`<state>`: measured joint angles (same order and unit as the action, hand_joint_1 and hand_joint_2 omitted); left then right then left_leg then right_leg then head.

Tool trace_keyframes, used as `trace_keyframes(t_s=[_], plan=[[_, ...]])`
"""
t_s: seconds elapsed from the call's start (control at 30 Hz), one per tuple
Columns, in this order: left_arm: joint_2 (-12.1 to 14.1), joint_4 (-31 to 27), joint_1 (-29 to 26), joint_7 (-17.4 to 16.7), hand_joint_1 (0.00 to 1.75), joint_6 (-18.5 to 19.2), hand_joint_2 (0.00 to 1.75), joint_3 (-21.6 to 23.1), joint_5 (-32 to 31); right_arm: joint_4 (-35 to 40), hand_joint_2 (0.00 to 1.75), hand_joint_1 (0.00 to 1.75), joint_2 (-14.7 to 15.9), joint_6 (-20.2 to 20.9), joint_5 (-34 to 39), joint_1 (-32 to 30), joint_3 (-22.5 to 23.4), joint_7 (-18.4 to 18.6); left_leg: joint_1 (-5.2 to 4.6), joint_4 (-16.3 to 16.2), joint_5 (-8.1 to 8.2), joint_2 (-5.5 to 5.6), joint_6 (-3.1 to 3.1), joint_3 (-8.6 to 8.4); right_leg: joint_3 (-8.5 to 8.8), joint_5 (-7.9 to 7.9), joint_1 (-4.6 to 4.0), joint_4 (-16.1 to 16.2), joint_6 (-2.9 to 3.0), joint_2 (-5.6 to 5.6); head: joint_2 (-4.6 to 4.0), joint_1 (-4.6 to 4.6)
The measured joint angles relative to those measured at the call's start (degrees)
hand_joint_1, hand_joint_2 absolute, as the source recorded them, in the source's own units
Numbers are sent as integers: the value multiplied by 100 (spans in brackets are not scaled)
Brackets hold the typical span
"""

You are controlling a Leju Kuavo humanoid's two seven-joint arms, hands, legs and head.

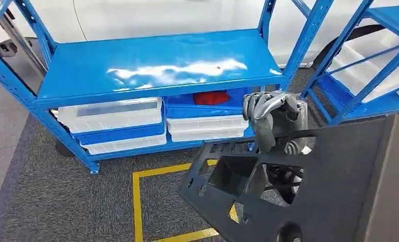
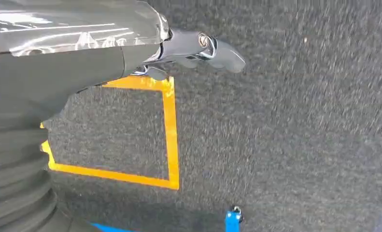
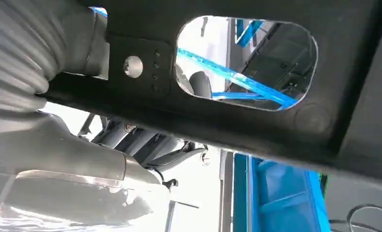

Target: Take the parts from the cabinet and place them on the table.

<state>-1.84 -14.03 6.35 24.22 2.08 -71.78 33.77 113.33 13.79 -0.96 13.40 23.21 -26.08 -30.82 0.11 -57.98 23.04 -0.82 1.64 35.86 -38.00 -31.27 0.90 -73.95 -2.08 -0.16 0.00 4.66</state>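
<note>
**Robot carries a black part away from the blue rack**

The right hand (image 1: 274, 122) curls its fingers over the upper edge of a large black moulded part (image 1: 308, 191), holding it tilted in the air, clear of the blue cabinet (image 1: 152, 65), probably so it can be carried to a table. The left hand (image 2: 198, 48) hangs over grey carpet (image 2: 285, 121), fingers loosely apart, holding nothing.

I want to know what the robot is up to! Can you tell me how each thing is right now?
Black part: lifted off the shelves, tilted, held.
Right hand: grips the black part.
Left hand: holds nothing, hanging over the carpet.
Top shelf: bare.
White bins: resting on the lower shelf.
</note>
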Motion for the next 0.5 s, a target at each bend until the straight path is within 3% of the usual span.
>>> trace_keyframes(t_s=[0.03, 0.07, 0.1, 0.13, 0.23, 0.27, 0.3, 0.37, 0.4, 0.43, 0.47, 0.5], plan=[[0, 0, 1, 2, 0, -7, 175, -2, 0, -4, 175, 175, -22, 13, -2, 28, 0, 0, -16, -29, -86, 5, -16, 125, 392, 297, -7, 467, 44, 3, 0, 0], [0, 0, 2, 4, 0, -5, 175, -2, 0, -4, 175, 175, -48, 9, -22, 42, 0, 0, -20, -38, -141, 15, -26, 182, 722, 349, -18, 892, 91, 10, 0, 0], [-11, 0, 2, 7, 0, -4, 175, -2, 2, -2, 175, 175, -72, -9, -53, 57, -2, 29, -35, -39, -198, 19, -56, 227, 1018, 65, -41, 1396, 156, 25, 0, 0], [-15, 0, 4, 4, 0, -2, 175, -2, 0, 9, 175, 175, -103, -29, -85, 60, -4, 33, -25, -28, -256, 26, -81, 230, 1165, -9, -67, 1698, 161, 24, 0, 2], [-20, 0, -7, -9, 0, -9, 175, -2, 0, -9, 175, 175, -140, -83, -164, 56, -9, -2, 2, 112, -497, 34, -192, 235, 1049, 194, -119, 1724, 266, 19, 0, 0], [-11, -2, -15, -11, 0, -18, 175, -9, 0, -33, 175, 175, -155, -74, -173, 44, -11, -48, 24, 85, -455, 64, -208, 287, 991, 304, -37, 1784, 321, -19, 0, 0], [-22, 0, -33, -9, 0, -24, 175, -15, 0, -50, 175, 175, -166, -57, -179, 33, -15, -85, 10, -47, -115, 77, -246, 344, 903, 404, -51, 1804, 357, -16, 0, 2], [-31, 0, -39, -17, 0, -35, 175, -24, 18, -81, 175, 175, -186, -57, -179, 15, -15, -127, 36, -853, 743, 76, -289, 508, 681, 588, -52, 1799, 394, -18, 0, 2], [-31, 0, -30, -17, 0, -35, 175, -24, 17, -94, 175, 175, -186, -57, -179, 8, -15, -133, 42, -1278, 974, 76, -310, 559, 572, 673, -58, 1792, 389, -21, 0, 2], [-31, 0, -27, -17, 0, -35, 175, -24, 15, -109, 175, 175, -188, -57, -179, 4, -15, -133, 44, -1615, 997, 76, -324, 563, 452, 757, -58, 1773, 378, -26, 0, 2], [-31, 0, -25, -17, 0, -35, 175, -26, 15, -129, 175, 175, -188, -57, -179, -5, -17, -136, 48, -1782, 819, 76, -337, 494, 316, 840, -54, 1746, 363, -29, 0, 2], [-26, 0, -25, -17, 0, -35, 175, -26, 15, -142, 175, 175, -190, -57, -179, -10, -17, -135, 55, -1706, 537, 76, -350, 307, 170, 921, -43, 1707, 346, -33, 0, 2]])
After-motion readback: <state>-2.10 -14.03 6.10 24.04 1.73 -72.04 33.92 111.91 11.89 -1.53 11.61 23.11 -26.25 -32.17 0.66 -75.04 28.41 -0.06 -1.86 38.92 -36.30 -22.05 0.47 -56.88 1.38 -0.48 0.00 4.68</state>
